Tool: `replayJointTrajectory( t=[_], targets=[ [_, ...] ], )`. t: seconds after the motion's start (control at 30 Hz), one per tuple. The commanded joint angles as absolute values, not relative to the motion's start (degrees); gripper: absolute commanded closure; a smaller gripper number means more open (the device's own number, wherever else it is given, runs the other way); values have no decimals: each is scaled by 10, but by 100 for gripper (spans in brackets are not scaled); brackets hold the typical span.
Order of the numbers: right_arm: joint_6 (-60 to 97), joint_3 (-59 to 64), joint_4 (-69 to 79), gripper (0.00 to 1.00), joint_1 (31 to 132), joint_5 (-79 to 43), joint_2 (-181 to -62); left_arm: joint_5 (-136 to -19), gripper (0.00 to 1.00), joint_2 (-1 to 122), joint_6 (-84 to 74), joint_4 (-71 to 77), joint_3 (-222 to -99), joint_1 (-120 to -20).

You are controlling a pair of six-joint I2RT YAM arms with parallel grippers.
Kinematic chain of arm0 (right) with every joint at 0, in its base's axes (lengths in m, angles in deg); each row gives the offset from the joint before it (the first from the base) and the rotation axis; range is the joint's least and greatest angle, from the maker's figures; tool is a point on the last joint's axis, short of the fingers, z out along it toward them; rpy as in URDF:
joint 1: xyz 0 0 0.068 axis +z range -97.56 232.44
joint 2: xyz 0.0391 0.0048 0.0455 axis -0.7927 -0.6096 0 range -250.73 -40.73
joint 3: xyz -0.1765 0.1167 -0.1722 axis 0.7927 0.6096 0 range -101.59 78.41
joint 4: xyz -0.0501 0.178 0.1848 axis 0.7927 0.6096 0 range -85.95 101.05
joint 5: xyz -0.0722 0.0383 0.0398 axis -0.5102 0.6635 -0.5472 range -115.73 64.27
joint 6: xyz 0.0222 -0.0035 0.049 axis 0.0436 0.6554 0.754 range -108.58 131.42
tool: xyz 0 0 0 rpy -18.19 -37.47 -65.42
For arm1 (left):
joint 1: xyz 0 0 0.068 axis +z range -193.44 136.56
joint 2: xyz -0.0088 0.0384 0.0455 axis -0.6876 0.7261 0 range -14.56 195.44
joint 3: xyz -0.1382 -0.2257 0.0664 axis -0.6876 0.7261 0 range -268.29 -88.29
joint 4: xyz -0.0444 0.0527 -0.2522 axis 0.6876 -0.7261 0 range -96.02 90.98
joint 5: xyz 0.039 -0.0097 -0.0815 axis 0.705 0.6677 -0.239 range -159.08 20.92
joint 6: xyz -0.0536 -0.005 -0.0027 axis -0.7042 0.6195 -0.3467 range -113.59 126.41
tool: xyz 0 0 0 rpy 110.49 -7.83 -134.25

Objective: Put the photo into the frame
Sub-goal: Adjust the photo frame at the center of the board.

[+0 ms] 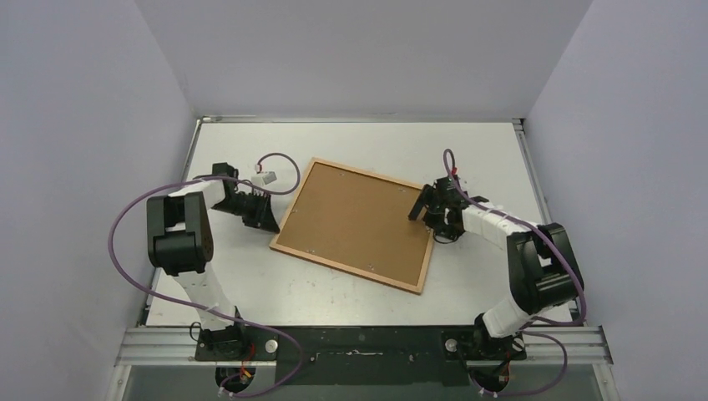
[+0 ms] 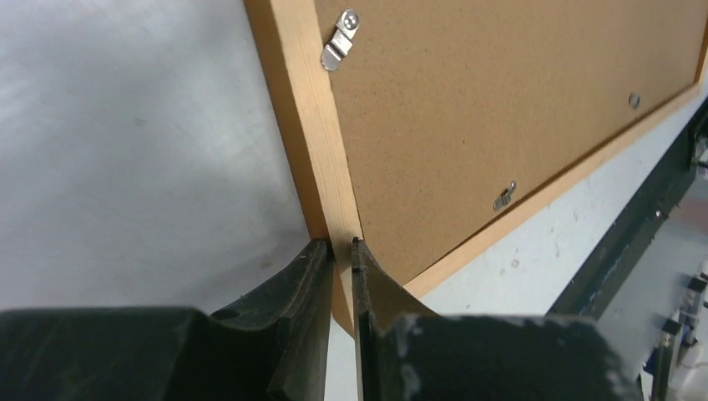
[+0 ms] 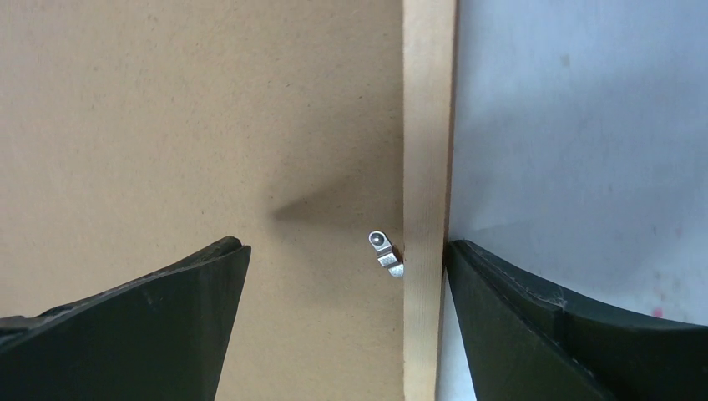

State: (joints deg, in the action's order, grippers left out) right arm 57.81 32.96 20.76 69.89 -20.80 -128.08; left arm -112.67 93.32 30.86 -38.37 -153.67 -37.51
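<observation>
The frame (image 1: 346,268) lies face down and askew mid-table, with the brown fibreboard backing sheet (image 1: 355,221) set in it. Its light wood rim (image 2: 300,109) shows in the left wrist view, with metal clips (image 2: 341,38) on the backing. My left gripper (image 1: 271,219) is shut on the rim near the frame's near-left corner (image 2: 341,244). My right gripper (image 1: 427,221) is open and straddles the right rim (image 3: 427,125). One finger is over the backing (image 3: 167,109) and one is outside over the table (image 3: 344,247). The photo is not in view.
A small white connector (image 1: 265,176) on a purple cable lies left of the frame's far corner. A metal clip (image 3: 386,251) sits between my right fingers. The black front rail (image 1: 359,342) runs along the near table edge. Grey walls close in the sides and back.
</observation>
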Motion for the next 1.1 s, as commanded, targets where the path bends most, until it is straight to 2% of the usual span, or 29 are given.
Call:
replayJointTrajectory(
  t=[0.0,0.23,0.43,0.67,0.8,1.07],
  targets=[
    [560,239,135,10,700,-126,-1343,-1179,88,924,372,-498,-1525,-401],
    [536,71,152,10,684,-93,-1487,-1184,85,939,388,-522,-1529,-457],
    [480,-72,246,10,683,-178,-1538,-1194,80,930,415,-580,-1556,-472],
    [484,18,222,10,685,-270,-1433,-1221,75,938,413,-652,-1678,-386],
    [488,64,207,10,686,-270,-1409,-1243,74,951,362,-621,-1703,-398],
    [481,133,202,10,668,-271,-1369,-1222,65,1010,319,-577,-1707,-417]
  ],
)
